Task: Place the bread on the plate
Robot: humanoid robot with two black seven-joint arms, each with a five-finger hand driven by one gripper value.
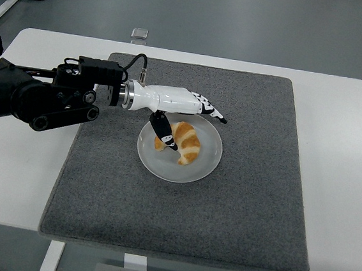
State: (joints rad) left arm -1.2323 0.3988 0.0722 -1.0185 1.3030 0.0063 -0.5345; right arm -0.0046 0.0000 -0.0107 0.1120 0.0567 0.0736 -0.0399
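Nearest the camera, the white rectangular worktop (352,152) shows its front edge, and the dark grey felt mat (238,205) on it has a broad bare stretch between that edge and the round, pale translucent plate (209,157). The golden-brown curved croissant (187,142) lies on the plate, slightly left of its middle and inside the rim. The left robot hand (183,110), white with black fingertips, hangs over the plate's far-left part, released: its fingers (212,111) stretch flat above the far rim and the thumb points down just beside the bread's left end; whether it touches cannot be told. The placing looks done, so the step in hand is withdrawal, best made by lifting straight up first, so the thumb does not drag the bread toward the near-left rim. Bare mat lies on every side of the plate, and the far edge of the mat is well clear. The right arm is out of view.
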